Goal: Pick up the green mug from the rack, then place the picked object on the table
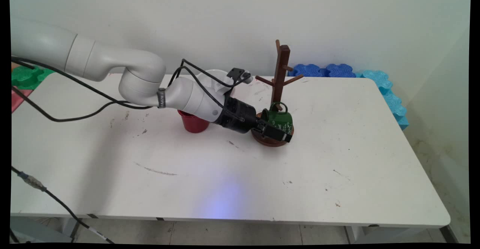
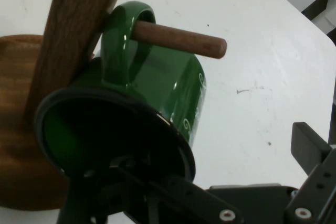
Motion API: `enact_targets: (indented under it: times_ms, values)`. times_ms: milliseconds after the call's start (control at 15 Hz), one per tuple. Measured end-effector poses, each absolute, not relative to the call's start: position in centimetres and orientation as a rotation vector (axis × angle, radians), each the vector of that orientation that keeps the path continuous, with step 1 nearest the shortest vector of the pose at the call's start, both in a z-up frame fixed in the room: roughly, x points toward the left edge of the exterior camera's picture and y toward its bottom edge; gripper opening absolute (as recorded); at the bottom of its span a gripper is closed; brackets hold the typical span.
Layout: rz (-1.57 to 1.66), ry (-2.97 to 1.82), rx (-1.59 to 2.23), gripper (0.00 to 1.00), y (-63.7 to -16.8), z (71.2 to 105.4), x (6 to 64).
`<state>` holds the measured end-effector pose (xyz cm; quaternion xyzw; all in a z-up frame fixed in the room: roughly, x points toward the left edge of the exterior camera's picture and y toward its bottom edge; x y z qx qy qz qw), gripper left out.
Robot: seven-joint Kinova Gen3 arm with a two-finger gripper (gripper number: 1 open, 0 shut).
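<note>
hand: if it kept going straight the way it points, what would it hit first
The green mug, hung by its handle on a peg of the wooden rack. The hand is right at its open mouth; whether they touch is unclear.

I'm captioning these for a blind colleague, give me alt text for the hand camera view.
A green mug hangs by its handle on a wooden peg of a mug tree, its dark open mouth facing the camera. The black gripper rises from below, over a white table.
</note>
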<state>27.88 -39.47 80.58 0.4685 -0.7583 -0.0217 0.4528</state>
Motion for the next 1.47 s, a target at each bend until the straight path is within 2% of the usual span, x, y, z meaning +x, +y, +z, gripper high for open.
enact_targets:
  times_ms: [533,600,1467]
  values:
    - [-0.039,-1.869,1.141,1.0,-39.84,80.23,27.48]
    - [-0.035,-1.868,1.139,0.0,-39.91,80.2,27.47]
    - [-0.001,-1.874,1.126,0.0,-40.13,80.02,27.54]
